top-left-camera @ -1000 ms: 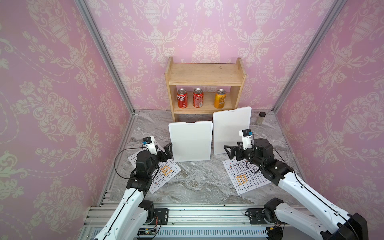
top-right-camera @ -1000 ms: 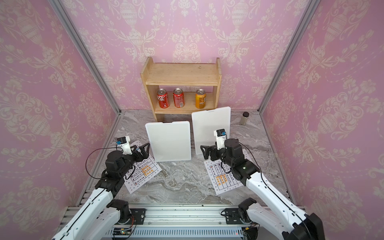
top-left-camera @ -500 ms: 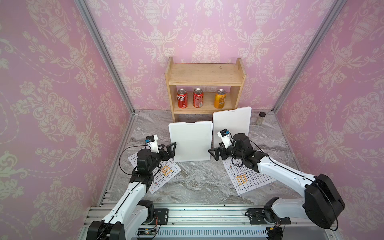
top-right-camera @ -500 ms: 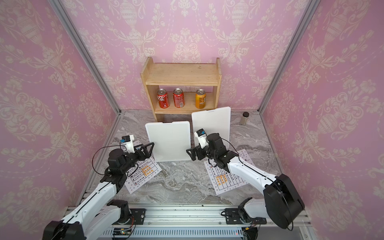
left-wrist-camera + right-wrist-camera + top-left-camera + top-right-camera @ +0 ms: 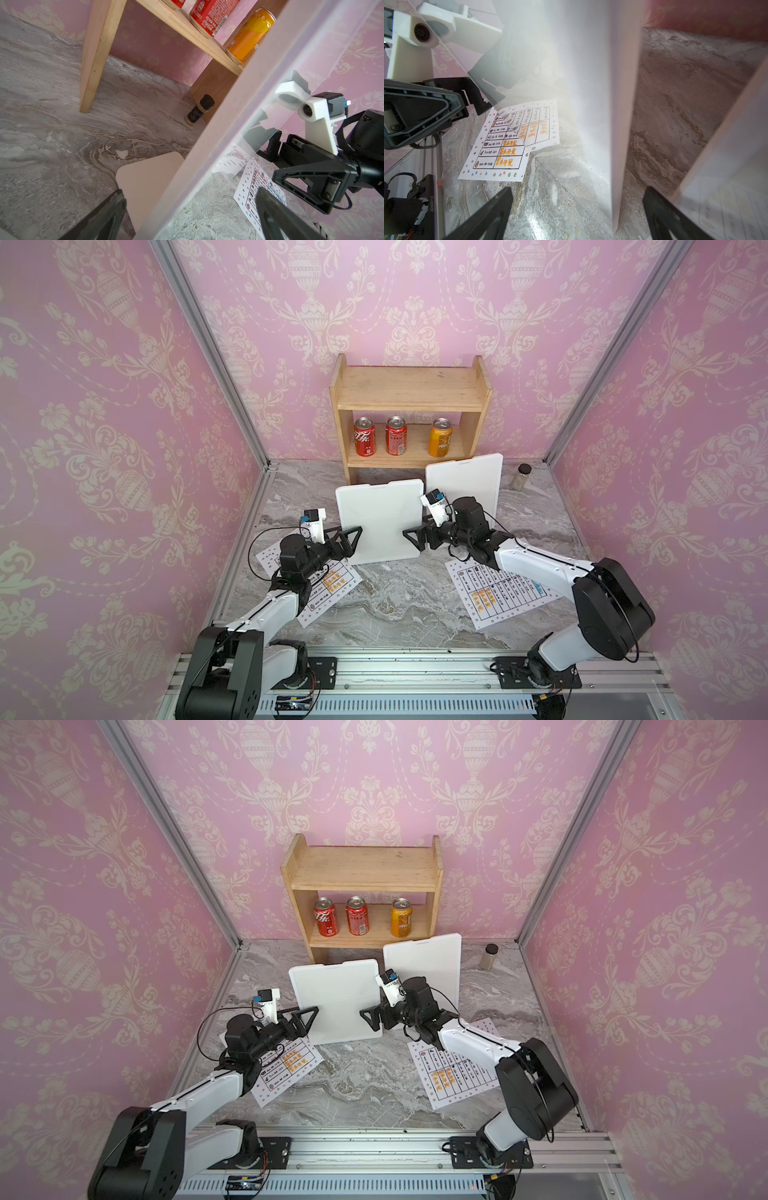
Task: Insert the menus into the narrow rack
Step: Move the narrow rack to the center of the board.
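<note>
Two menus lie flat on the marble table: one [image 5: 332, 585] partly under my left arm, the other [image 5: 498, 593] under my right arm. A thin white upright rack panel [image 5: 380, 526] stands between them, with a second panel [image 5: 465, 485] behind it to the right. My left gripper [image 5: 353, 537] is open and straddles the near panel's left edge. My right gripper [image 5: 411, 537] is open and straddles its right edge. The left wrist view shows the panel edge [image 5: 207, 145] between the open jaws of the left gripper [image 5: 190, 193]. The right wrist view shows the same for the right gripper [image 5: 578, 191].
A wooden shelf [image 5: 411, 389] stands against the back wall with three cans [image 5: 395, 435] on its lower board. A small dark-capped jar [image 5: 521, 477] stands at the back right. Pink walls close in the left, right and back sides.
Both arms swung inward from above the menus. The right gripper moved left to the near panel's right edge, and the left gripper moved right to its left edge. Both stayed open.
</note>
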Controlling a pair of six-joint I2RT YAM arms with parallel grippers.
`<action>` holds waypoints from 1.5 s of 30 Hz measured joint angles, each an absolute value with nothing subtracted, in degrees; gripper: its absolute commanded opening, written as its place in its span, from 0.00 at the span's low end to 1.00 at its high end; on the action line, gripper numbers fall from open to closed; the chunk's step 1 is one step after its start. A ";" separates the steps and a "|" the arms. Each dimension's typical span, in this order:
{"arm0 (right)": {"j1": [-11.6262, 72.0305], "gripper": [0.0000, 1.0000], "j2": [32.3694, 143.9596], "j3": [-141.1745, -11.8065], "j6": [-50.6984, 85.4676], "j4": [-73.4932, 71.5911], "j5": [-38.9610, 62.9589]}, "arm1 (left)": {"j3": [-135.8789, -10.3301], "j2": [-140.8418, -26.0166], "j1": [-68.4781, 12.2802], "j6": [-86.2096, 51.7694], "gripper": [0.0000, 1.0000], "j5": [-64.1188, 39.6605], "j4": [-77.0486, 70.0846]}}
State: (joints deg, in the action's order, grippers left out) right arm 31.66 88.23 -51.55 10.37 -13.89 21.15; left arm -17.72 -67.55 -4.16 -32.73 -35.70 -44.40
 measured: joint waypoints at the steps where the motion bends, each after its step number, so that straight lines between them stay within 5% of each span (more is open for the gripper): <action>1: 31.66 1.00 88.27 -51.55 10.48 -14.20 21.28 | -17.72 -67.83 -4.16 -33.01 0.99 -36.01 -45.12; 45: 33.06 1.00 86.52 -46.87 10.68 -19.05 22.37 | -16.03 -69.60 -6.46 -33.52 0.99 -38.44 -45.23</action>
State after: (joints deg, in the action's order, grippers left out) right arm 33.06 86.52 -46.87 10.68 -19.05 22.37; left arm -16.03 -69.60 -6.46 -33.52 -38.44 -45.23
